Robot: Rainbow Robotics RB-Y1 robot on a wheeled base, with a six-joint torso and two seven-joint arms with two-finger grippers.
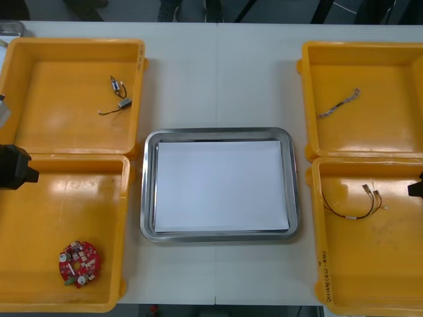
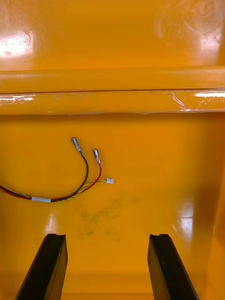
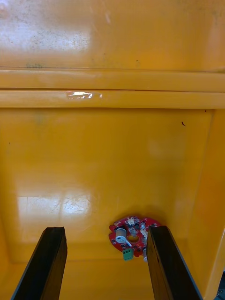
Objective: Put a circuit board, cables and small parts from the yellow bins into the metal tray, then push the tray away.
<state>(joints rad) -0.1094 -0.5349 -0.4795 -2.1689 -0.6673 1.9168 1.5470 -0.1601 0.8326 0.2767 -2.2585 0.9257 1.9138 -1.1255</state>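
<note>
A round red circuit board [image 1: 79,263] lies near the front of the near left yellow bin [image 1: 39,290]. In the left wrist view the circuit board [image 3: 132,236] sits just inside one finger of my open left gripper [image 3: 107,265], which hovers above the bin floor. My right gripper [image 2: 108,265] is open above the near right bin [image 1: 396,277], with nothing between its fingers. Beyond its fingertips lies a red, yellow and black cable [image 2: 79,185]. The same cable [image 1: 353,206] shows in the front view. The metal tray [image 1: 218,134], white inside, holds nothing.
The far left bin [image 1: 39,79] holds small metal parts [image 1: 121,94]. A twisted cable [image 1: 338,104] lies in the far right bin [image 1: 396,72]. My left arm [image 1: 13,166] and right arm [image 1: 416,189] enter at the table's sides.
</note>
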